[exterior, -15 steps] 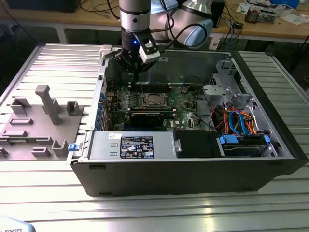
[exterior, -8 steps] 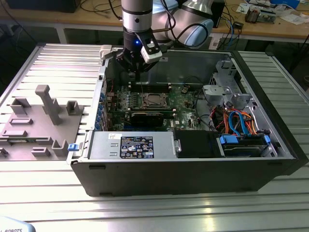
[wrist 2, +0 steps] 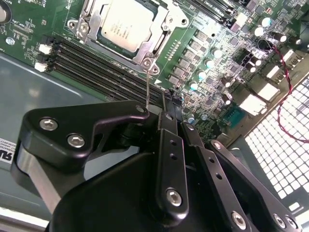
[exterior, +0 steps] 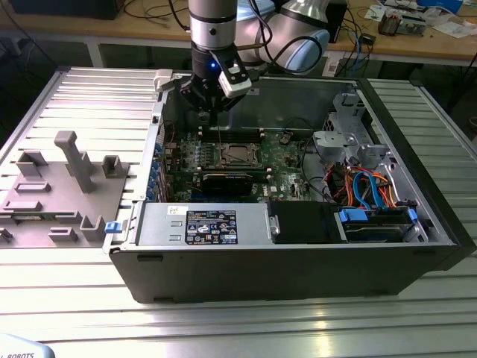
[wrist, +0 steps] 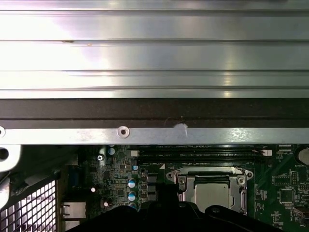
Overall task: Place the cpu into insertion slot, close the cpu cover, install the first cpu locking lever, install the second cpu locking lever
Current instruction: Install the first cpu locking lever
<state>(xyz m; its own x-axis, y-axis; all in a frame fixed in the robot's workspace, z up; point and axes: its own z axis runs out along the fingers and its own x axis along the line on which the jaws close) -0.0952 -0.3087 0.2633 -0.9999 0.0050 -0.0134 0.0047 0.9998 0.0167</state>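
Note:
The cpu lies flat in the insertion slot on the green motherboard, silver top up. The cpu cover is down around it as a metal frame. A thin locking lever stands up from the socket's corner towards my gripper. The gripper hangs just above the board beside the memory slots, fingers together with nothing between them. In the exterior view the gripper is over the rear of the board, behind the socket. The first wrist view also shows the cpu under its cover.
Black memory slots run between the socket and the gripper. The case's rear wall is close by. A long black card, a power supply and a drive cage with cables crowd the case. A grey fixture sits at the exterior view's left.

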